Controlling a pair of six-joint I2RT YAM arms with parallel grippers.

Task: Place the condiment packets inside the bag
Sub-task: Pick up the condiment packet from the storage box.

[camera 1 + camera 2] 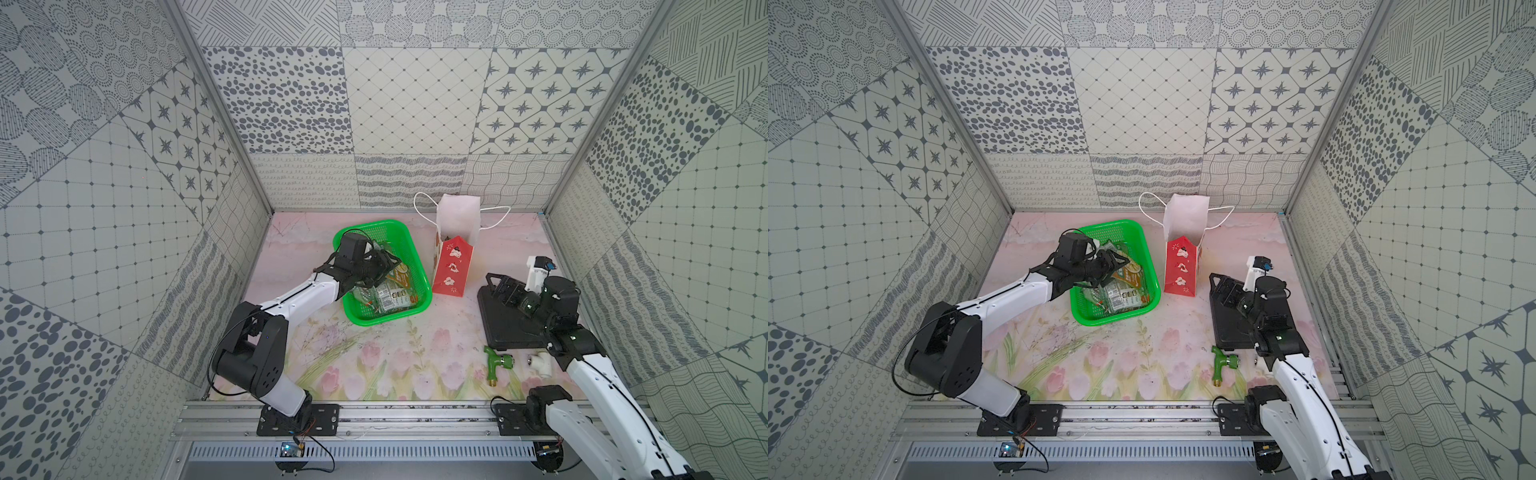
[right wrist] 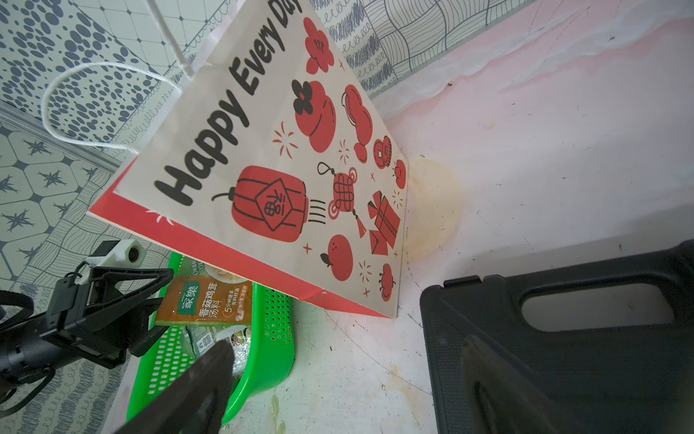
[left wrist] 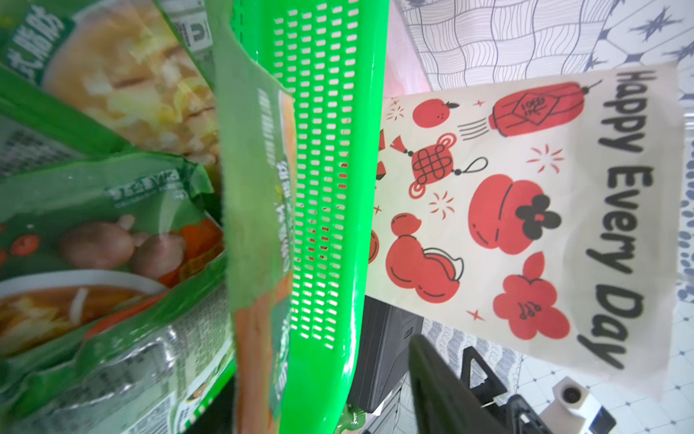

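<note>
Several condiment packets [image 1: 390, 297] lie heaped in a green mesh basket [image 1: 382, 318] left of the bag [image 1: 451, 266], which stands upright with its white mouth open. My left gripper [image 1: 386, 272] reaches into the basket. Its jaws stand apart on either side of an orange-and-green packet [image 2: 204, 304] that stands on edge against the basket wall [image 3: 330, 188]. One dark finger [image 3: 443, 387] shows in the left wrist view, well off that packet [image 3: 259, 225]. My right gripper [image 1: 509, 291] hovers open and empty over the black case, right of the bag [image 2: 263, 150].
A black plastic case [image 1: 507, 324] lies flat at the right under my right arm. A green tap fitting [image 1: 496, 363] and a white pipe elbow [image 1: 540, 361] sit in front of it. Patterned walls close in the back and both sides.
</note>
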